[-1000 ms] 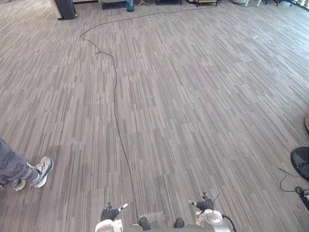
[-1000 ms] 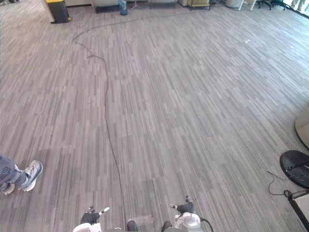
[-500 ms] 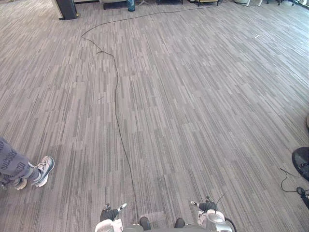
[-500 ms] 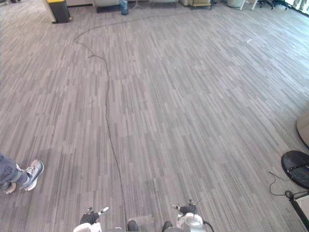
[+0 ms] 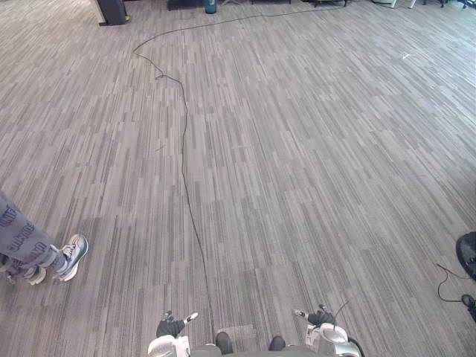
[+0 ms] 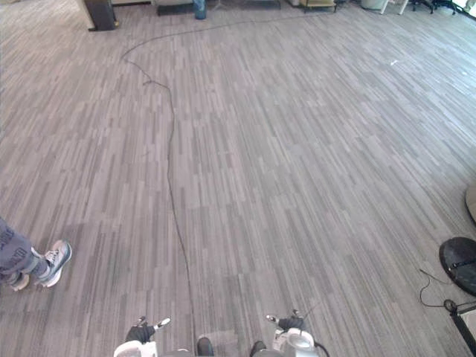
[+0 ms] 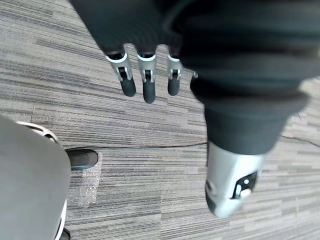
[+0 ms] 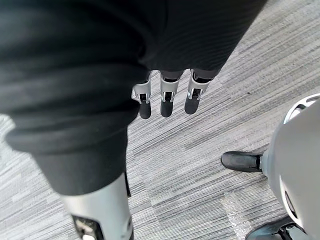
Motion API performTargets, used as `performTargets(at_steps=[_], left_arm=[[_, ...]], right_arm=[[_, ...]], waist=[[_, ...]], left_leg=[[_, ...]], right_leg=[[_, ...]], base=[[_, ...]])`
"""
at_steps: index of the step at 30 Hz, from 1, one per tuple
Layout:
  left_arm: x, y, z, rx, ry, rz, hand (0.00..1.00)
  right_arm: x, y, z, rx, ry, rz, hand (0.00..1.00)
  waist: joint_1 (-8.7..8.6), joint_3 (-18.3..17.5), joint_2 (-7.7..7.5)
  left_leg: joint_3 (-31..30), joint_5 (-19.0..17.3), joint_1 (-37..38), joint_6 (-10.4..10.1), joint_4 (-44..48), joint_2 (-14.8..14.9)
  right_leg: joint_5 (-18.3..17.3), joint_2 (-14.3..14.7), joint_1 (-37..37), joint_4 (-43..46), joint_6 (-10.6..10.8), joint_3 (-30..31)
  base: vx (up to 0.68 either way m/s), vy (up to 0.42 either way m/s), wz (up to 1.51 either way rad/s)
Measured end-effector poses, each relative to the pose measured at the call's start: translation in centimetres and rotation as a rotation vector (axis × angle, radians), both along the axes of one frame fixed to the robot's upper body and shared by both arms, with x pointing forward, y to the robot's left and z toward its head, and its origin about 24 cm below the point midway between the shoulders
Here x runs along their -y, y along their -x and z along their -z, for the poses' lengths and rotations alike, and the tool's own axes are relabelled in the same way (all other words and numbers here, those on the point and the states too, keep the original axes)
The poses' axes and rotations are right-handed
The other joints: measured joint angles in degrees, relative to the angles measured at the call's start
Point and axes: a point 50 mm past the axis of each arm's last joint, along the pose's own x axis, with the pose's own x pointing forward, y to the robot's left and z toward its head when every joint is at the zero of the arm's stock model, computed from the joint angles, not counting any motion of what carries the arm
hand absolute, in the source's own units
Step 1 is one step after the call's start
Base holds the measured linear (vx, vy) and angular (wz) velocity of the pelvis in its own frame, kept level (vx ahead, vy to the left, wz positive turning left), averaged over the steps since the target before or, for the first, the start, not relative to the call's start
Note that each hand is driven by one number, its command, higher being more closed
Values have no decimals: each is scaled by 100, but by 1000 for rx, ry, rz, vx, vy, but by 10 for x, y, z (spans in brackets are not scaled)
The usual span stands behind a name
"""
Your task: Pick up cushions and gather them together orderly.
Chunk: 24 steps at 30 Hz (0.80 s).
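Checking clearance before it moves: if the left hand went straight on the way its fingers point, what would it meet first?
Most likely the carpet floor. The left hand hangs open, pointing down at it, with nothing between as far as the wrist view shows.

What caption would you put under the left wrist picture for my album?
The left hand hangs open, fingers straight, over grey striped carpet.

Matt short-pile carpet floor [image 5: 312, 163], person's shoe [image 5: 72, 254] perhaps cloth, pale sole
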Motion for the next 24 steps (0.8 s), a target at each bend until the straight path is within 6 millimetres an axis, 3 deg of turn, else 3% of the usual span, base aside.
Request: performTargets(at_steps=[8,11,13,15,17,19,21,24], left_arm=[[0,-2,0,-1,-3,16,0],[-2,-7,-2,9,-11,26,0],[-6,-16,-5,29,-22,27,0],[-5,-25,-8,56,-17,24,0],[-8,-36,-14,105,-14,-1,0],[-8,-39,-16,123,-12,-11,0],[-10,-41,-17,140,-4,-33,0],[-13,-45,-21,172,7,-82,0]], right_arm=[[0,0,0,3,-6,5,0],[-1,-2,-1,11,-1,-6,0],[0,-5,-3,28,3,-8,0],[6,-8,-5,45,22,6,0],[7,-8,-6,57,32,5,0],[11,-6,-6,48,46,10,0],[15,-3,-5,34,59,18,0],[15,3,-4,16,73,22,0]], waist=[[0,20,-20],[24,105,-59],[23,216,-80],[45,361,33],[96,556,-6],[137,601,7],[164,610,3],[279,652,-106]], left_leg=[[36,-19,-15,-24,0,12],[98,-195,-252,-94,231,75],[84,-751,-924,-72,1477,301],[145,-1290,-1503,-181,2975,719],[342,-1340,-2054,-212,4411,1132],[441,-1554,-2344,-229,4631,1367],[485,-1478,-2614,-203,3996,1381],[608,-404,-2868,-335,2517,1160]], right_leg=[[-15,10,-28,0,-20,36],[-111,18,-212,131,-57,79],[-336,-27,-470,480,-122,70],[-594,64,-539,782,-164,57],[-742,86,-339,849,-217,60],[-846,85,-209,848,-179,71],[-934,-48,-165,838,-60,109],[-1156,-495,-144,866,288,255]], base=[[-3,0,-1],[-7,-4,-6],[47,-42,6],[55,-14,9],[64,35,5],[140,74,-1],[228,165,-7],[329,268,-22]])
